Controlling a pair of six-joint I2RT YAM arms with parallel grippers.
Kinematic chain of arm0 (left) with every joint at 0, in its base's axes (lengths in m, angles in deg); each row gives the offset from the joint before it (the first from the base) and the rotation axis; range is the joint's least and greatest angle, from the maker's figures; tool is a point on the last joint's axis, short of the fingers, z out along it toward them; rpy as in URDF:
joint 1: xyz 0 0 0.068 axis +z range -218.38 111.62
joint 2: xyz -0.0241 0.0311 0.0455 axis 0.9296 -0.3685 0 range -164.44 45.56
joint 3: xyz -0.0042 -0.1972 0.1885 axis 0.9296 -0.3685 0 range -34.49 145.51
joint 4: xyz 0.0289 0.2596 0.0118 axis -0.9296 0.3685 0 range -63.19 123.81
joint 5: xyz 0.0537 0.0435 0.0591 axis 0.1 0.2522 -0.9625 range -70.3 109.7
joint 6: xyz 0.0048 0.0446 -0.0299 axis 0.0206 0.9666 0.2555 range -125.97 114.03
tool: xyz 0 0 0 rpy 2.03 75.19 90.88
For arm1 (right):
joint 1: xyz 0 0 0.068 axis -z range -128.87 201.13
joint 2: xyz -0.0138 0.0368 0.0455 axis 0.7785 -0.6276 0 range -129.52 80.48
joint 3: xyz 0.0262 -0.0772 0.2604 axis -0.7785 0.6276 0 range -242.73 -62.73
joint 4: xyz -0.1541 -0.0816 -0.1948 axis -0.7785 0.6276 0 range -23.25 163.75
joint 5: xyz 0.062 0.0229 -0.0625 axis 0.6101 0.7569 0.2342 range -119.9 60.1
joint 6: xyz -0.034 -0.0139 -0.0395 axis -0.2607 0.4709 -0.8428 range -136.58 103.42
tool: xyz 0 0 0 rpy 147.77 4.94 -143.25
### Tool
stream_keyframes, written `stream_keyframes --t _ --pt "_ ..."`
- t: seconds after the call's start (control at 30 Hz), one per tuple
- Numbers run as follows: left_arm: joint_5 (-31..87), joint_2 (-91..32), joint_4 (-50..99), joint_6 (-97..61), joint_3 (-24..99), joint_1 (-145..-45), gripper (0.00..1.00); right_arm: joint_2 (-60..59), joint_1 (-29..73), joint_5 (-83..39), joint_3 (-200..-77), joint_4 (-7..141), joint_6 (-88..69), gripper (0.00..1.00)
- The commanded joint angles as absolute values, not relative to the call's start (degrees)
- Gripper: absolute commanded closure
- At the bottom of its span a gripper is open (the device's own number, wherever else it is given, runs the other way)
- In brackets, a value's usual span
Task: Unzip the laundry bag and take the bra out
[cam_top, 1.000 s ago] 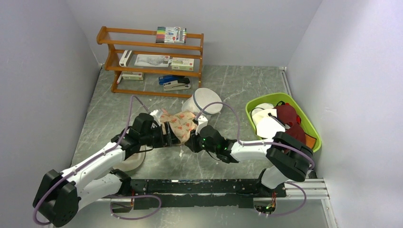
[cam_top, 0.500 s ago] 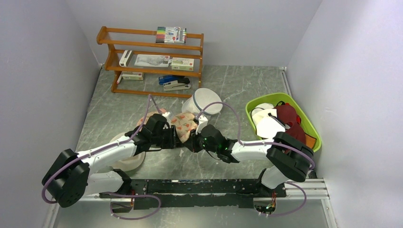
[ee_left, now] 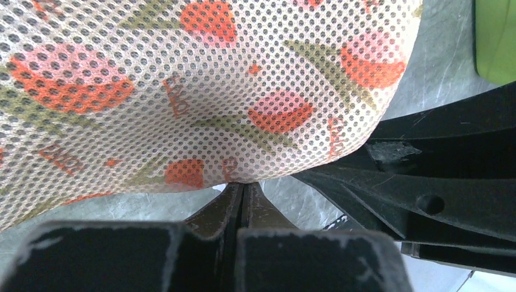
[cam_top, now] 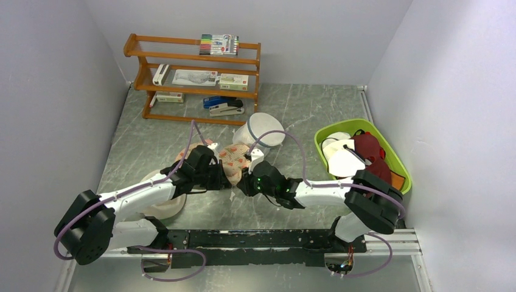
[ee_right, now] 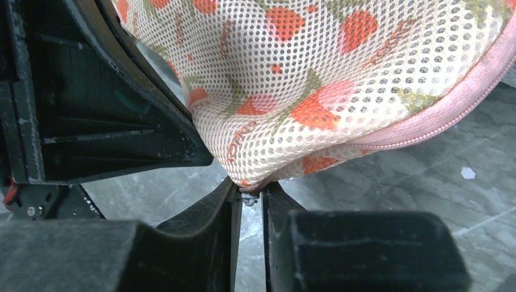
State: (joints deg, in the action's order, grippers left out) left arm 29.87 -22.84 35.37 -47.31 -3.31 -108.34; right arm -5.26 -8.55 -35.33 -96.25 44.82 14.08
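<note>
Bright, even light is cast from above, with soft shadows on the tabletop. The left tool and right tool are rendered dark and blurred, the laundry bag sharp.

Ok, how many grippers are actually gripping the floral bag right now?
2. The left gripper pinches the laundry bag at its bottom edge. The right gripper is closed on the edge beside the pink zipper, apparently on a small metal piece.
</note>
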Motion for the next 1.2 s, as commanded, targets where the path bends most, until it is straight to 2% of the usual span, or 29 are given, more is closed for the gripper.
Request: stream_keyframes --t 0.0,0.27,0.47,0.6,0.8,0.97,1.17 --pt "28.48 -23.12 33.97 -46.26 -1.82 -108.63 0.93 -3.53 -9.54 -41.42 -96.86 51.27 11.68 0.81" --pt "28.98 -22.16 34.02 -46.34 -2.41 -108.63 0.93 -2.2 -9.52 -44.45 -96.59 53.16 10.26 0.74" --pt "29.05 -22.15 34.2 -46.4 -2.5 -108.62 0.93 -1.48 -9.52 -42.93 -95.28 49.83 8.77 0.85" --pt "29.23 -22.16 34.28 -46.47 -2.5 -108.58 0.93 -0.65 -9.52 -41.05 -92.72 45.55 7.49 0.85" --pt "28.98 -21.76 35.14 -46.15 -1.98 -108.62 0.93 3.43 -9.52 -41.9 -88.92 43.4 5.63 0.73" --pt "28.68 -22.3 34.92 -46.05 -1.59 -108.62 0.93 6.41 -9.45 -38.94 -84.3 35.84 2.84 0.58" --pt "28.99 -22.4 35.14 -45.82 -1.19 -108.62 0.93 3.76 -9.99 -36.4 -85.16 31.87 -1.45 0.52"
